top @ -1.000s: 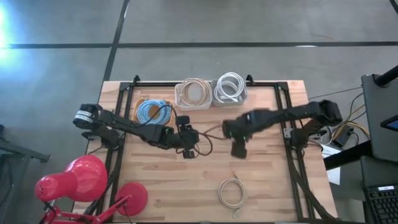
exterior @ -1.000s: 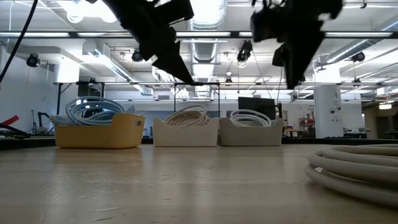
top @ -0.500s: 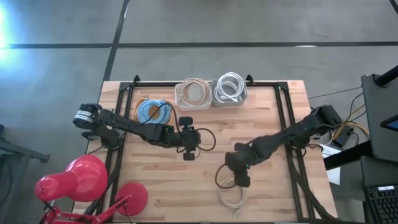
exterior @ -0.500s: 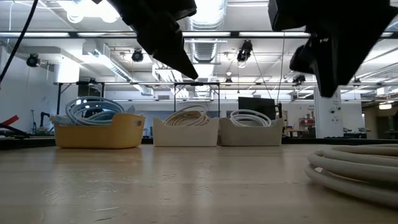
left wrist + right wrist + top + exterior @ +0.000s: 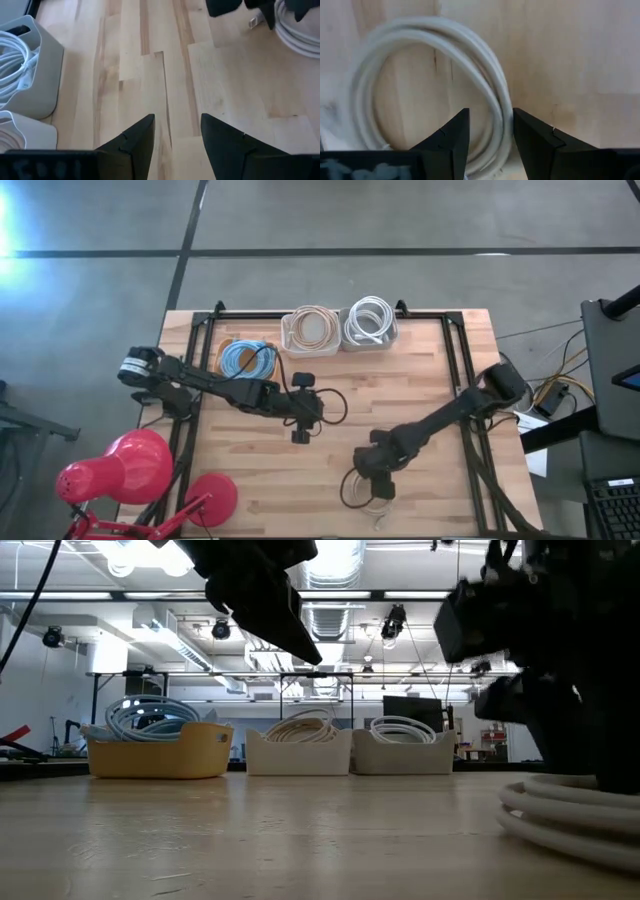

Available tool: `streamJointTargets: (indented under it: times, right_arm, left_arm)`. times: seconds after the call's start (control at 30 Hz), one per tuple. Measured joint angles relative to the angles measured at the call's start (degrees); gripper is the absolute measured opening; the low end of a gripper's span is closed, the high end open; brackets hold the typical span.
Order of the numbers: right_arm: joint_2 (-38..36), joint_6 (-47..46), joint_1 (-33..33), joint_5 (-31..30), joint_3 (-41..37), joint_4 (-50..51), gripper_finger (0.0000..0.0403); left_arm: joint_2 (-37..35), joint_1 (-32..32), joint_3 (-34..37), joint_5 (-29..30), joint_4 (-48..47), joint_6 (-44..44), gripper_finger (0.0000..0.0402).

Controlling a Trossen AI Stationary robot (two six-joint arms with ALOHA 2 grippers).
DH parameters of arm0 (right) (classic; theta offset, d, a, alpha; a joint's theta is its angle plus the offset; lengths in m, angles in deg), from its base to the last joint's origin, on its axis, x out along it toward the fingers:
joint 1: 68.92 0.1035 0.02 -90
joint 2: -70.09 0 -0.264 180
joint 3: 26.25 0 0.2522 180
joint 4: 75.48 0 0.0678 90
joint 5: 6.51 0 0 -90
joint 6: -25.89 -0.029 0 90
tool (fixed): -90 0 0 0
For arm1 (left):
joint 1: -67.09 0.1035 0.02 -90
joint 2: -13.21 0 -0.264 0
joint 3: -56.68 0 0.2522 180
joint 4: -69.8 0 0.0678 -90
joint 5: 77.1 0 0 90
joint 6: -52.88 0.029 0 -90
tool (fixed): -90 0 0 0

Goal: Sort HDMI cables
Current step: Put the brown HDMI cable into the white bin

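Note:
One white HDMI cable coil (image 5: 372, 505) lies flat on the wooden table near its front edge; it also shows in the low view (image 5: 565, 820). My right gripper (image 5: 379, 483) is open right above it. In the right wrist view (image 5: 490, 112) its fingers stand on either side of the coil's bundled strands (image 5: 496, 107); I cannot tell whether they touch. My left gripper (image 5: 299, 430) is open and empty above bare table at the middle (image 5: 177, 125). Light blue coils lie in a yellow bin (image 5: 247, 361), beige coils in a beige bin (image 5: 312, 330), white coils in a white bin (image 5: 370, 323).
The three bins stand in a row along the far edge (image 5: 300, 752). A red desk lamp (image 5: 130, 470) stands at the near left corner. Black rails (image 5: 463, 370) run along the table's sides. Bare wood lies between the bins and the loose coil.
My right gripper has gone from the table's middle toward the near edge and down, ending over the loose white coil with its fingers on either side of the strands. The coil has stayed where it lay. My left gripper has kept nearly still.

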Motion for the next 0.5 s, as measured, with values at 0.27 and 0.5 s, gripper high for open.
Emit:
streamJointTargets:
  times: [0.27, 0.5]
  right_arm:
    - [4.6, 2.3, 0.1, 0.5, 1.3, 1.0, 0.0134]
    - [2.5, 5.5, 0.0, -2.4, 1.5, 2.7, 0.0042]
  left_arm:
    - [0.0, 0.0, 0.0, 0.0, 0.1, 0.9, 0.0177]
    - [0.0, 0.0, 0.0, 0.4, 0.0, 1.0, 0.0177]
